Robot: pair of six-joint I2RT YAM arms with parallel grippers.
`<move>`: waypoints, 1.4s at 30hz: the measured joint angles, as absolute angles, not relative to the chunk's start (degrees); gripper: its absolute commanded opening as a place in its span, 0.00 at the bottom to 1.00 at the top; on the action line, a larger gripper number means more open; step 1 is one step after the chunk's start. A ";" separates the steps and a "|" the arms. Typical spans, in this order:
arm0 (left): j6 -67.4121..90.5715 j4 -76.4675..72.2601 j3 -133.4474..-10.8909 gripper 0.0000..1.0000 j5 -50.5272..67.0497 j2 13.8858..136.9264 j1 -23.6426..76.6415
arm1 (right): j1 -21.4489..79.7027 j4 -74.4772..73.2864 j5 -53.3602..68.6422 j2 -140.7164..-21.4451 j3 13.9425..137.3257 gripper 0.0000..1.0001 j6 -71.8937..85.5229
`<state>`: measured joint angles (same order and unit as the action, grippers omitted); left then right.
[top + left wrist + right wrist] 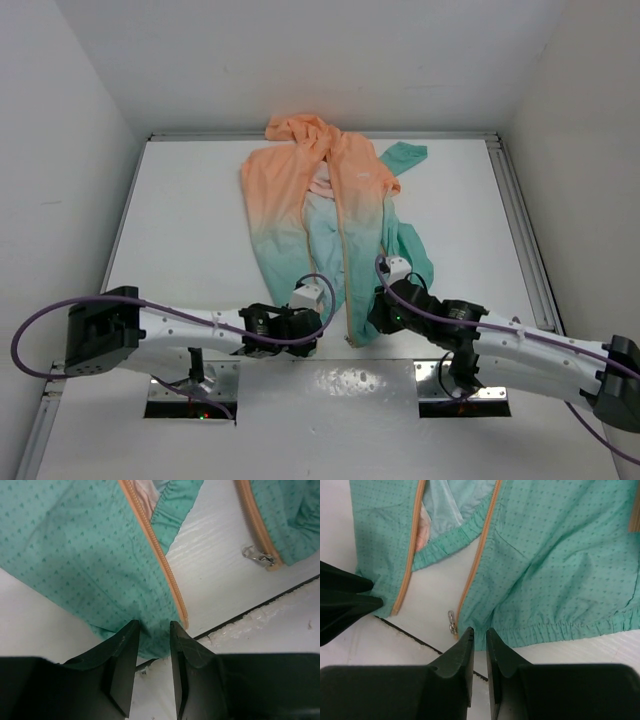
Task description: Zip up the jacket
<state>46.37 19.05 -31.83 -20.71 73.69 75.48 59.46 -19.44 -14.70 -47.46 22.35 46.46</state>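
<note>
Lying open on the desk [180, 200], the jacket [330, 215] is unzipped (slider [452, 621] unjoined at the near hem). Left claw [152, 630] and right claw [479, 635], both narrow, are over hem corners; zipping remains.

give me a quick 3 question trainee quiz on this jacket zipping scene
1. True or false: the jacket is already zipped shut.
2. Which front panel carries the metal zipper pull: the one by the left hand or by the right hand?
3. What color is the hem each hand is over?

Key
1. False; the two zipper edges lie apart with bare table between them.
2. The panel by the right hand, at the bottom of its zipper edge.
3. Teal-green.
</note>
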 measured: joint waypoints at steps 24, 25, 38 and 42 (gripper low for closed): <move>50.26 15.33 -29.04 0.00 -27.03 64.34 76.16 | 59.46 -13.54 -8.03 -48.31 22.04 0.00 49.76; 50.30 14.35 -28.40 0.00 -27.99 60.99 76.16 | 59.46 -11.68 -7.01 -48.31 22.06 0.02 50.72; 49.67 1.17 -19.27 0.00 -33.50 45.19 76.16 | 59.46 12.43 -1.72 -53.82 22.04 0.47 64.38; 49.25 -1.04 -18.09 0.00 -33.26 42.61 76.16 | 59.46 15.35 -1.34 -56.47 21.91 0.44 66.26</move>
